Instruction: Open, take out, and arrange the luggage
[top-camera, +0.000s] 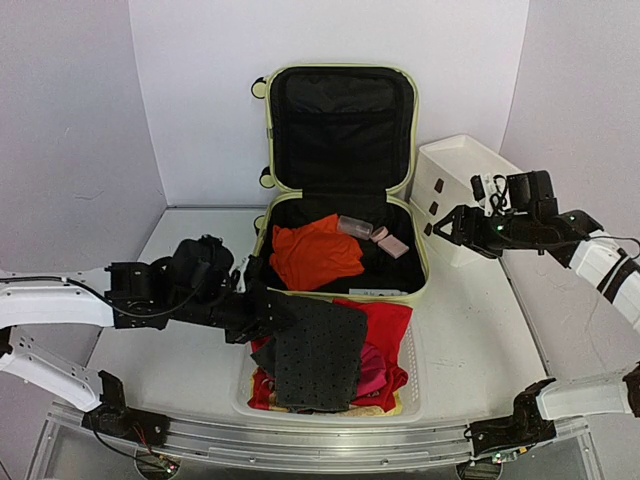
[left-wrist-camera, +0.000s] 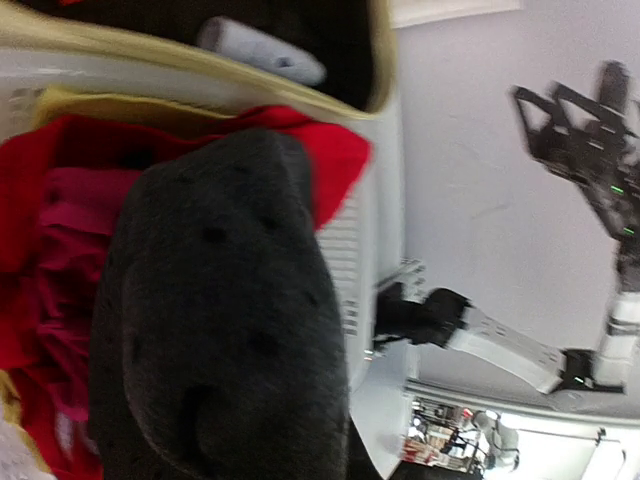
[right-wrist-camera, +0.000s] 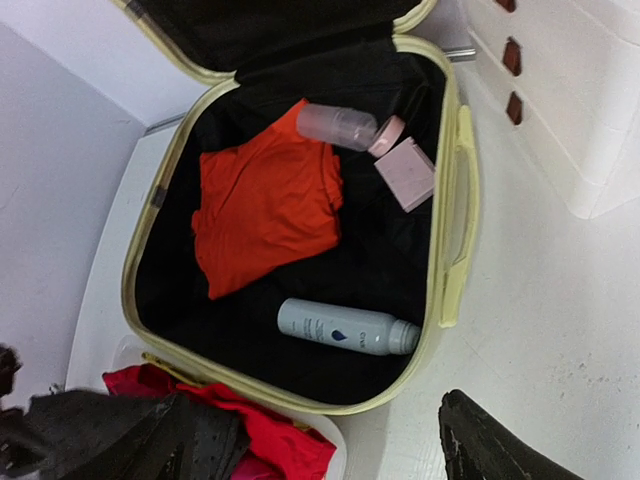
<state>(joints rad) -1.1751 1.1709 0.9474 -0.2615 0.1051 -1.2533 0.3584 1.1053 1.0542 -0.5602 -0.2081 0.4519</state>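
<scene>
The dark dotted cloth (left-wrist-camera: 220, 330) fills the left wrist view, right up against the lens, so that gripper's fingers cannot be seen there. From above, the left gripper (top-camera: 258, 318) is clenched on the cloth's upper corner. The rest drapes down across the red clothes (top-camera: 385, 325) heaped in the white basket (top-camera: 415, 390). The basket touches the front wall of the luggage (top-camera: 340, 130), which lies open at mid-table with its lid upright against the back wall. An orange shirt (right-wrist-camera: 265, 205), a white bottle (right-wrist-camera: 345, 327), a clear bottle (right-wrist-camera: 340, 125) and a pink box (right-wrist-camera: 407, 172) remain inside. The right gripper (top-camera: 440, 225) hangs above the table to the right of the luggage, fingers apart and empty, just beside the drawers (top-camera: 465, 170). The likeliest slip is the cloth. It lies long over the heap toward the basket's near rim, so if let go where it is, the tail could slide over that rim onto the table (top-camera: 480, 330). The left arm also sits close to the luggage's front left corner, and a careless lift could nudge the shell or basket. On the right, a reach inward must clear the luggage's raised rim. A knock on the lid might tip it shut, and the bottles look apt to roll if pinched off-centre. Open room lies on the bare table right of the basket and left of the luggage. The drawers crowd the right arm's outer side.
</scene>
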